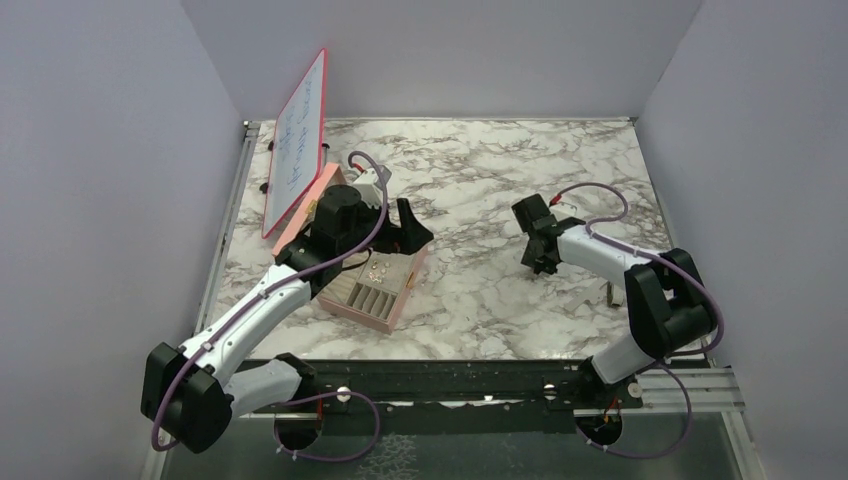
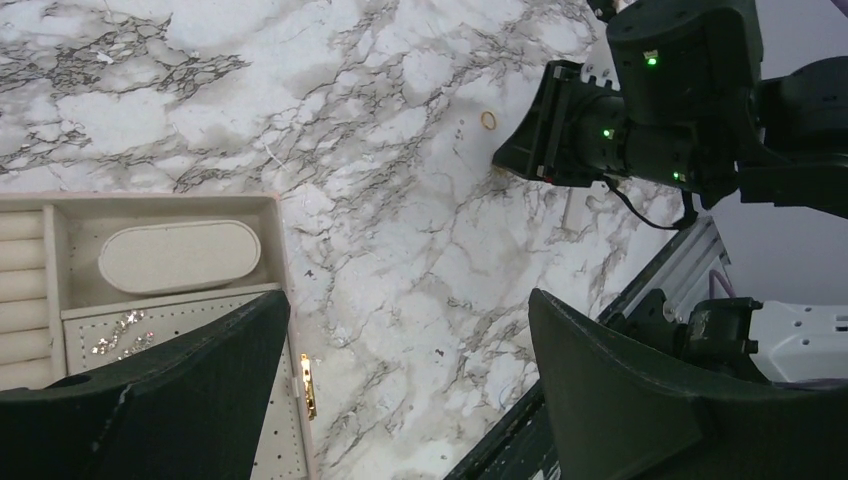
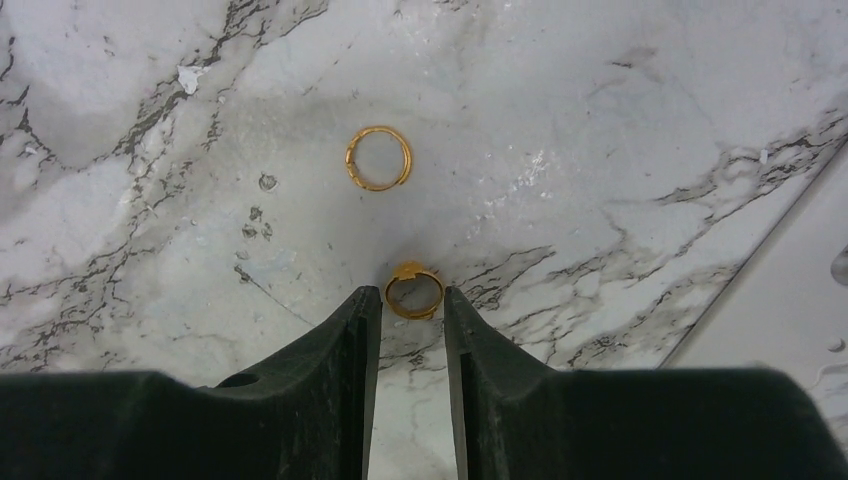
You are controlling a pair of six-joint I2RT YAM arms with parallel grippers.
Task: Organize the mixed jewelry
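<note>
Two gold rings lie on the marble table (image 3: pixel 650 100): the nearer ring (image 3: pixel 408 272) sits between the narrowed tips of the right gripper (image 3: pixel 413 300), whether pinched I cannot tell, the farther ring (image 3: pixel 379 186) just beyond. The left gripper (image 2: pixel 405 390) gapes wide over the edge of the pink box (image 2: pixel 283 250), silvery pieces (image 2: pixel 125 335) glittering inside.

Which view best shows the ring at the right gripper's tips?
Right wrist: the nearer ring sits between the right gripper's fingers, sharp. Left wrist shows one tiny ring, unclear which; top external resolves none.
</note>
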